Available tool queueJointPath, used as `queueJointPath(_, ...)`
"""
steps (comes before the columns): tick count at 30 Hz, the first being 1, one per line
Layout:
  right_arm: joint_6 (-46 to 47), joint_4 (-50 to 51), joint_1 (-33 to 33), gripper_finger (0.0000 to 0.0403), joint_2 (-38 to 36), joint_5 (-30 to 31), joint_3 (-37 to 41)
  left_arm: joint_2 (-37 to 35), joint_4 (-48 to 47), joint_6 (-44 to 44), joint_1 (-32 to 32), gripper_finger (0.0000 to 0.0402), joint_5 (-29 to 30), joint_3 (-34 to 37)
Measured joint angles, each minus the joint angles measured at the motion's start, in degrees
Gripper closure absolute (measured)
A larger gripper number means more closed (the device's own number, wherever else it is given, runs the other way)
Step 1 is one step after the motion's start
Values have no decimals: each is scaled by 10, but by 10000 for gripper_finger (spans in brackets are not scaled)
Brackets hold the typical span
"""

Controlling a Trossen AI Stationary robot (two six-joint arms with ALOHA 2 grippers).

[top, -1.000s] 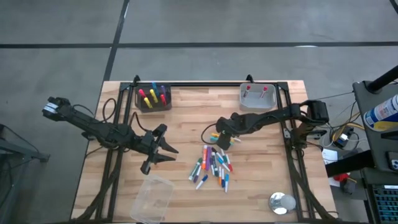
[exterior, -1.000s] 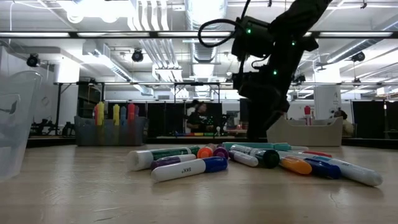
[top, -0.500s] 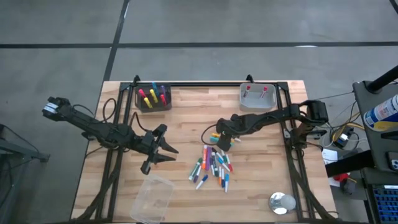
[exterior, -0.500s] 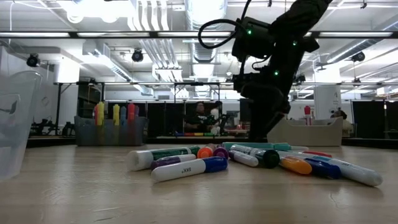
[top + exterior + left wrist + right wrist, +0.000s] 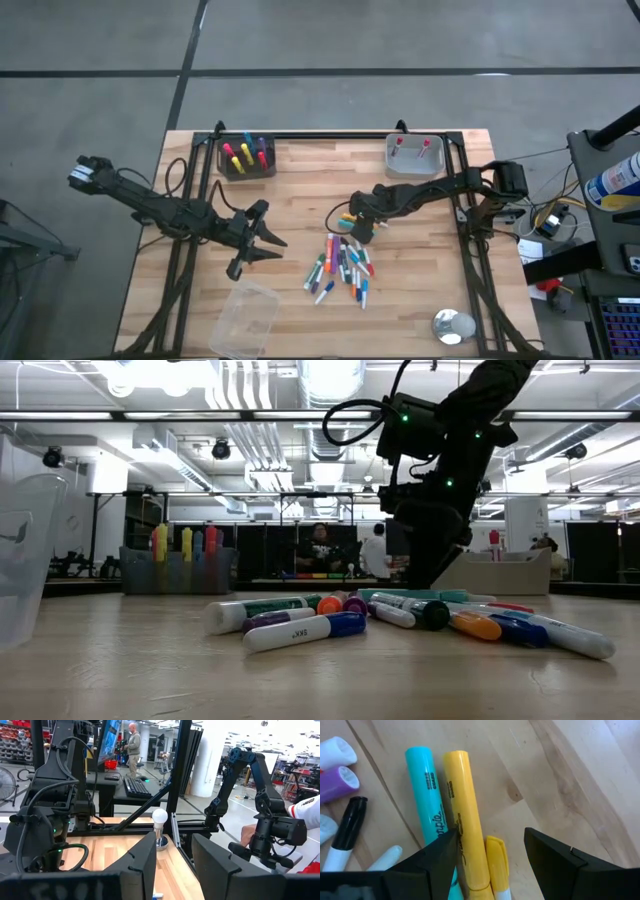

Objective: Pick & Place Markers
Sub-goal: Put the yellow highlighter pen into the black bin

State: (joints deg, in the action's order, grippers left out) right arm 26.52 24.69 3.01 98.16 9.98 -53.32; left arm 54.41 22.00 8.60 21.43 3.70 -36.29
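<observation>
Several capped markers (image 5: 342,265) in mixed colours lie in a loose heap on the wooden table (image 5: 420,290), and the low view shows the same markers (image 5: 330,622). My right gripper (image 5: 357,232) slants down over the heap's far end, open. In its wrist view my right gripper (image 5: 490,836) straddles a long yellow marker (image 5: 461,815) and a shorter yellow one (image 5: 495,862); a teal marker (image 5: 426,795) lies beside them. My left gripper (image 5: 280,249) hangs level to the left of the heap, open, with nothing between its fingers (image 5: 145,862). My right gripper comes at the yellow marker from above, slanting, its fingers across the barrel. One fingertip (image 5: 449,842) stands over the seam between the teal and yellow barrels. Whether it touches them I cannot tell. Both markers lie flat on the table.
A dark bin (image 5: 246,158) with upright markers stands far left, a grey bin (image 5: 414,157) far right. A clear plastic tub (image 5: 243,318) lies near the front left, a round silver thing (image 5: 453,326) front right. A person's hand (image 5: 246,834) shows beyond the table.
</observation>
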Motion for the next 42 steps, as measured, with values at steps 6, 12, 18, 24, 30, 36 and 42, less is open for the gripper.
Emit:
queueJointPath(6, -13, 0, 0, 177, 0, -22, 1, 0, -1, 1, 0, 282, 0, 0)
queueJointPath(12, -39, -1, 0, 177, 0, -32, 1, 0, -2, 5, 0, 282, 0, 0)
queueJointPath(18, -41, -1, 0, 177, 0, -31, 1, 0, -2, 11, 0, 282, 0, 0)
queueJointPath(24, -41, -1, 0, 180, 0, -30, 1, 0, -3, 16, 0, 282, 0, 0)
queueJointPath(30, -41, -1, 1, 204, 0, -25, 2, 4, -2, 23, 0, 282, 0, 0)
queueJointPath(36, -42, -1, 2, 218, 0, -26, 2, 16, -2, 29, 0, 282, 0, 0)
queueJointPath(42, -41, 0, 0, 220, 0, -30, 2, 18, -1, 34, 0, 282, 0, 0)
